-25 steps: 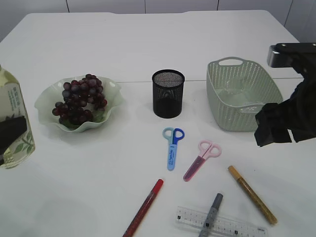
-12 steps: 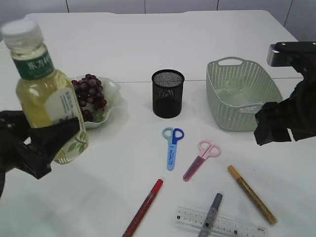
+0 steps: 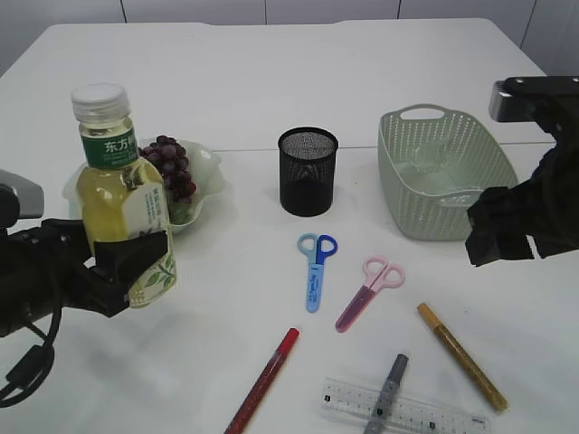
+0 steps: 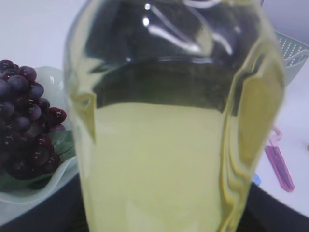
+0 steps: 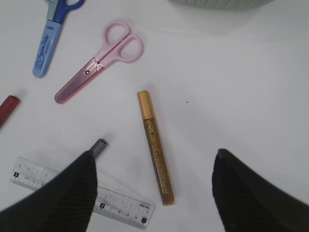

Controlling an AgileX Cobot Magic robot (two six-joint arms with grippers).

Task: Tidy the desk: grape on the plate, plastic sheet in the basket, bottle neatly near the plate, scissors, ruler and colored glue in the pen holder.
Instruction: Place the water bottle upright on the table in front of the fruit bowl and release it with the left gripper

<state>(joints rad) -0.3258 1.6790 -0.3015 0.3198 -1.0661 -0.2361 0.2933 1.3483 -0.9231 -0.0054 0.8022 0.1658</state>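
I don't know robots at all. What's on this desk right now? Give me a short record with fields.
left gripper: shut on the bottle, held upright beside the plate
right gripper: open, empty, above the gold glue pen
plate: holds grapes
basket: holds a clear plastic sheet
pen holder: contents not visible
loose on the table: blue scissors, pink scissors, red pen, grey pen, ruler
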